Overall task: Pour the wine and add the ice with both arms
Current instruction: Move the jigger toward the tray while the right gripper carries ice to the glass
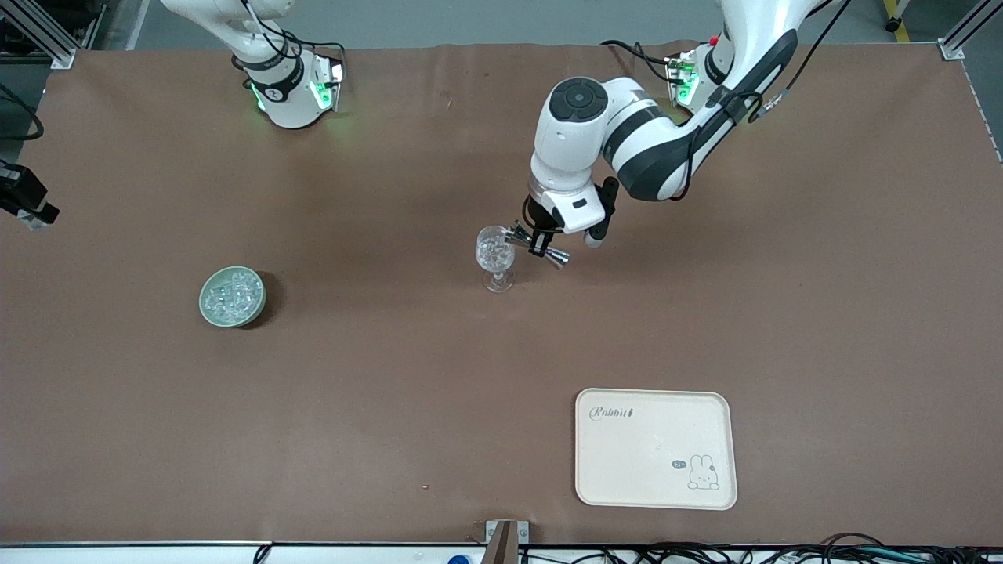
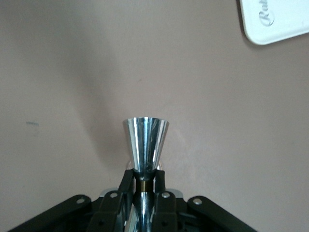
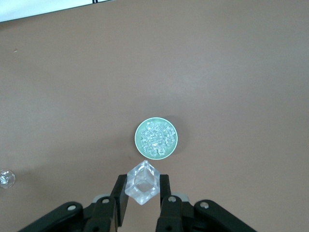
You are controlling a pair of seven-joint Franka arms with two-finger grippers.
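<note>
1. Ice: small clear chunks (image 1: 232, 295) fill the round pale-green bowl (image 1: 206, 312) toward the right arm's end of the table.
2. My left gripper (image 1: 541, 241) clamps a shiny steel double-cone jigger (image 1: 557, 256) tipped at the clear stemmed glass (image 1: 494, 254).
3. My right gripper (image 3: 144, 199), above the bowl, pinches one clear cube (image 3: 142, 183).

— Around the stemmed glass (image 1: 495, 258)?
— Blocked at three o'clock by the left gripper (image 1: 539, 244), clamped on a steel jigger (image 1: 558, 257) tipped beside the rim. Open tabletop at six and nine.
— Toward the ice bowl (image 1: 205, 301)?
— Bare table all the way at nine o'clock. Up high, just the right gripper (image 3: 142, 193) pinching one ice cube (image 3: 143, 186).
— Tray (image 1: 655, 448)?
— Five o'clock from the glass, well apart.
</note>
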